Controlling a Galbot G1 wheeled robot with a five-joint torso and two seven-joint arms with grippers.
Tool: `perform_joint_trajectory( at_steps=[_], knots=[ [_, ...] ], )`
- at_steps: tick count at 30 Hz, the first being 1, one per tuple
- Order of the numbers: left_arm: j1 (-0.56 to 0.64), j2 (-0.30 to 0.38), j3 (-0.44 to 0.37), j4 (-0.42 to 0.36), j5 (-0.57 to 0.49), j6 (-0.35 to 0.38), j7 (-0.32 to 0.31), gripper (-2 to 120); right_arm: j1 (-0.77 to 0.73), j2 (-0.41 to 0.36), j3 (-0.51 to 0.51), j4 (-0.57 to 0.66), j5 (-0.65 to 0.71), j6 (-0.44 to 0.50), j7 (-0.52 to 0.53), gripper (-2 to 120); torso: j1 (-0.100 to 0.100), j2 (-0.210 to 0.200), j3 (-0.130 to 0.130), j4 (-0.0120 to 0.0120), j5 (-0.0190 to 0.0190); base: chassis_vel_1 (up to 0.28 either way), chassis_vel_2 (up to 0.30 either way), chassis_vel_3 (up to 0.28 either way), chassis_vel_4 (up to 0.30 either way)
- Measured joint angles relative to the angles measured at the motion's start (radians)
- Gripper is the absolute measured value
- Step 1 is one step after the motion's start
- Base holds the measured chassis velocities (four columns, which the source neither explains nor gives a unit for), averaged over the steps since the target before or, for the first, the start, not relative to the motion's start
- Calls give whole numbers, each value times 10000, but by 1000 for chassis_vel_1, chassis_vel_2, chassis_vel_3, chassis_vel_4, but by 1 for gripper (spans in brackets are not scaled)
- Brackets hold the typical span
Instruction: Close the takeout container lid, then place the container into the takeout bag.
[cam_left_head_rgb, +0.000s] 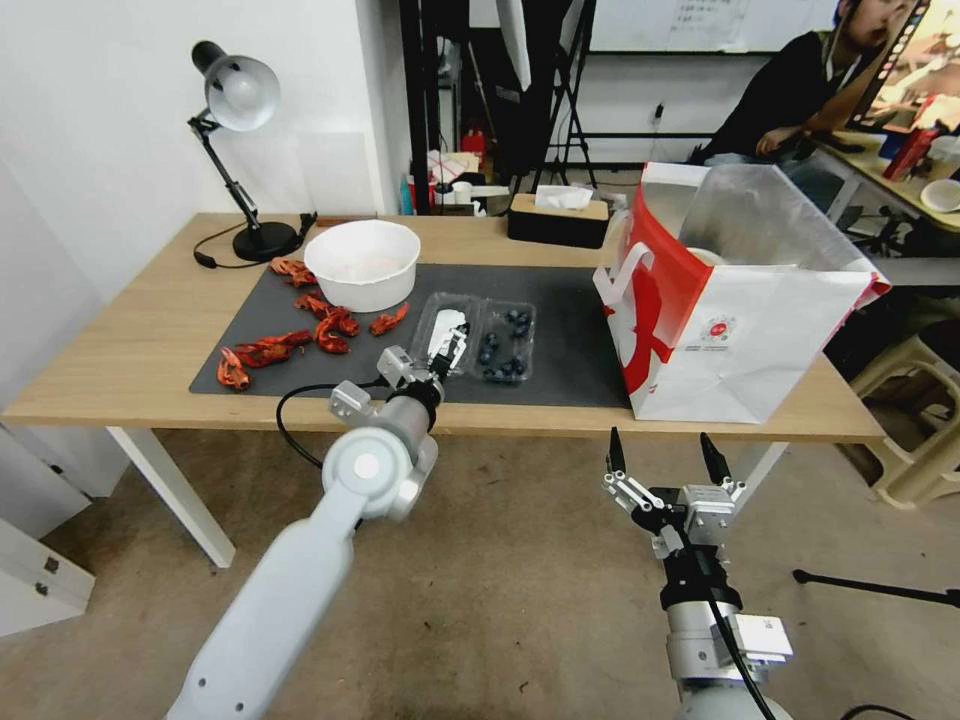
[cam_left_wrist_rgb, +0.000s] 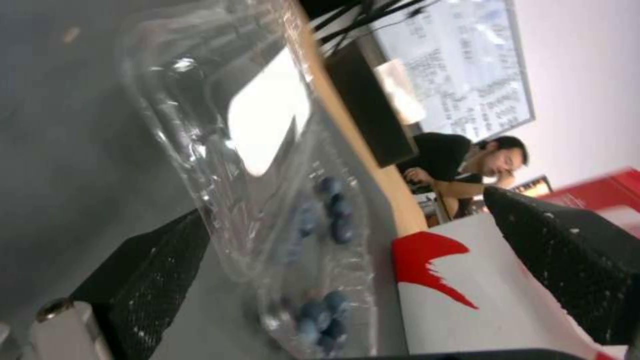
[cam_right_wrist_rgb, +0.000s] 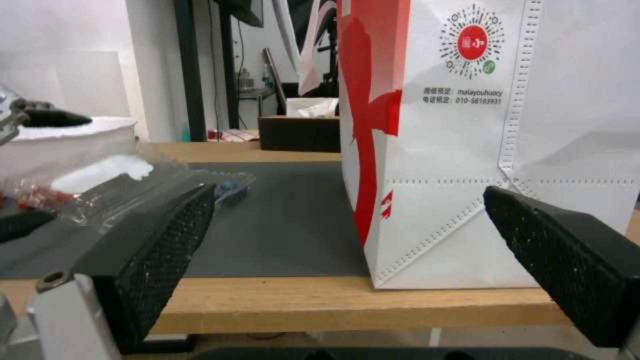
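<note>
The takeout container (cam_left_head_rgb: 478, 338) lies open on the grey mat (cam_left_head_rgb: 570, 350). Its blueberry half (cam_left_head_rgb: 507, 345) is on the right and the lid (cam_left_head_rgb: 445, 325), with the white sticker face up, on the left. My left gripper (cam_left_head_rgb: 452, 346) is open at the lid's near edge. In the left wrist view the lid (cam_left_wrist_rgb: 267, 115) slants beside one finger (cam_left_wrist_rgb: 153, 270), with blueberries (cam_left_wrist_rgb: 333, 215) beyond. The takeout bag (cam_left_head_rgb: 760, 330) stands open at the table's right end. My right gripper (cam_left_head_rgb: 660, 440) hangs open just in front of and above the table's front edge, facing the takeout bag (cam_right_wrist_rgb: 453, 150).
A round white bowl (cam_left_head_rgb: 362, 262) and red crayfish shells (cam_left_head_rgb: 290, 345) sit on the mat's left part. A desk lamp (cam_left_head_rgb: 235, 100) stands at the back left and a black tissue box (cam_left_head_rgb: 558, 220) at the back middle. A plastic stool (cam_left_head_rgb: 920, 400) stands to the right.
</note>
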Motion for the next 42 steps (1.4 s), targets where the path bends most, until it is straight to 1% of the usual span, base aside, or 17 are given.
perform_joint_trajectory(
  at_steps=[3,4,8,12,17,20,23,25,26,29,30,33,34,36,37,39,42],
  knots=[
    [62,166,338,-13,1142,-316,645,100,-29,23,-14,-14,-70,44,-7,100,0,0,0,0,-1,0,0,0,0],
    [62,166,338,-13,1142,-316,645,100,-29,23,-14,-14,-70,44,-7,100,0,0,0,0,-1,0,0,0,0],
    [12,360,686,86,2450,-703,1374,100,-59,52,-28,-34,-147,82,-22,100,0,2,0,0,-1,0,0,0,0],
    [-192,447,866,169,2784,-852,1621,100,-63,62,-29,-39,-169,86,-32,100,0,2,0,1,-1,0,0,0,0],
    [-529,509,1077,210,2518,-916,1768,100,-67,81,-29,-49,-194,89,-36,100,0,1,1,0,0,0,0,0,0],
    [-891,525,1280,203,1668,-906,1818,100,-79,87,-10,-57,-199,92,-39,100,0,1,0,0,0,0,0,0,0],
    [-1005,519,1338,183,1360,-870,1793,100,-80,90,3,-63,-199,93,-40,100,0,1,0,0,0,0,0,0,0],
    [-1311,470,1470,143,485,-651,1555,100,-79,112,39,-91,-200,98,-43,100,0,2,1,0,0,0,0,0,0],
    [-1311,470,1470,143,485,-651,1555,100,-79,112,39,-91,-200,98,-43,100,0,2,1,0,0,0,0,0,0],
    [-1636,329,1513,190,-879,-301,979,100,-78,141,64,-108,-199,105,-46,100,0,1,1,0,1,0,0,0,0],
    [-1636,329,1513,190,-879,-301,979,100,-78,141,64,-108,-199,105,-46,100,0,1,1,0,1,0,0,0,0],
    [-1869,169,1464,354,-2141,-142,405,99,-48,141,85,-108,-157,106,-56,100,0,1,1,0,0,0,0,0,0],
    [-1869,169,1464,354,-2141,-142,405,99,-48,141,85,-108,-157,106,-56,100,0,1,1,0,0,0,0,0,0],
    [-2014,41,1390,518,-2911,-60,-13,97,-3,136,80,-104,-40,87,-71,100,0,1,1,0,0,0,0,0,0],
    [-2073,-10,1365,611,-3100,-40,-178,95,23,136,69,-101,23,64,-75,100,0,1,1,0,1,0,0,0,0],
    [-2110,-40,1351,687,-3193,-27,-267,92,60,133,59,-98,89,26,-77,100,0,1,1,-1,0,0,0,0,0],
    [-2164,-64,1344,852,-3292,68,-534,80,213,96,27,-56,343,-134,-80,100,0,1,1,0,0,0,0,0,0]
  ],
)
